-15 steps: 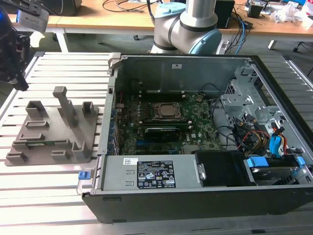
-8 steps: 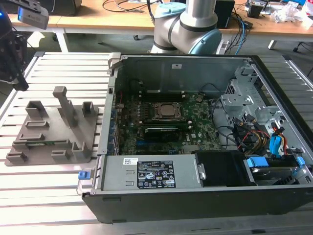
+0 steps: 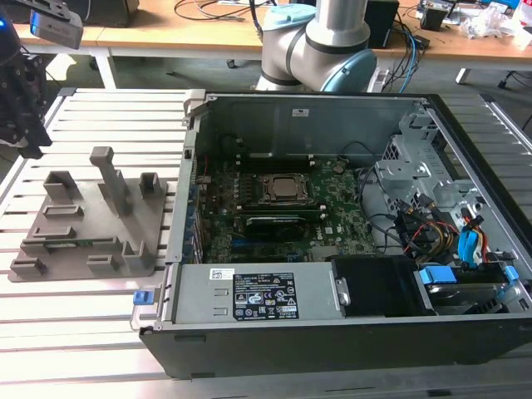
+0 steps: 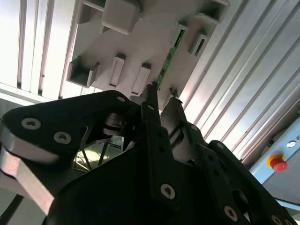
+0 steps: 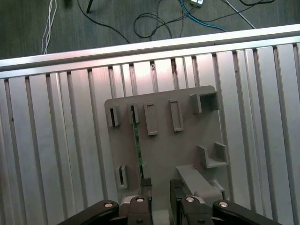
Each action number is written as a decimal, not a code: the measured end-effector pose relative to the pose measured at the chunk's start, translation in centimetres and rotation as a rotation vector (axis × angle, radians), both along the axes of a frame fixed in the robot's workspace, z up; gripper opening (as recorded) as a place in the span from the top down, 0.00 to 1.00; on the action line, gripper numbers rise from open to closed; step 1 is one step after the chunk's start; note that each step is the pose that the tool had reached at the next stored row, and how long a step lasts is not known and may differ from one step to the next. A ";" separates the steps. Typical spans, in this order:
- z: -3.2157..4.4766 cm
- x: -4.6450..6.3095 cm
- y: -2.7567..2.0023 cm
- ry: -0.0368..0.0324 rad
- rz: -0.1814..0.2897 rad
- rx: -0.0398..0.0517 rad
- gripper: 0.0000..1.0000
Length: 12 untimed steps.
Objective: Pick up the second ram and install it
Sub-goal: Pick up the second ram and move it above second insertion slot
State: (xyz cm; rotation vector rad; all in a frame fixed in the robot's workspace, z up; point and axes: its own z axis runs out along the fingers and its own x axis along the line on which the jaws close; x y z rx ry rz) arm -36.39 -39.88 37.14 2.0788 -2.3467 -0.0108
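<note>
The second ram (image 5: pixel 138 140) is a thin green stick standing on edge in the slots of the grey holder tray (image 5: pixel 187 140). In the second wrist view the ram (image 4: pixel 167 62) lies just beyond the fingertips. My gripper (image 5: pixel 161 185) hangs above the tray, open, with nothing between its fingers. One finger (image 5: pixel 146 183) lines up with the near end of the stick. In the exterior view the gripper (image 3: pixel 29 143) is high at the exterior view's left, above the tray (image 3: pixel 83 220), where the ram (image 3: pixel 75 243) shows as a green strip.
An open computer case (image 3: pixel 332 307) stands at the exterior view's right of the tray, with the green motherboard (image 3: pixel 341 208) and its CPU socket (image 3: pixel 278 189) inside. The arm's base (image 3: pixel 312 41) rises behind the case. Tray and case rest on a ribbed aluminium table (image 3: pixel 75 332).
</note>
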 end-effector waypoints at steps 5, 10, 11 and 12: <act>-1.30 0.0 -0.04 0.0001 0.000 0.0000 0.70; -2.17 0.0 -0.04 0.0000 0.000 0.0000 0.70; -2.38 0.0 -0.04 0.0001 0.000 0.0000 0.70; -2.49 0.0 -0.04 0.0000 0.000 0.0000 0.70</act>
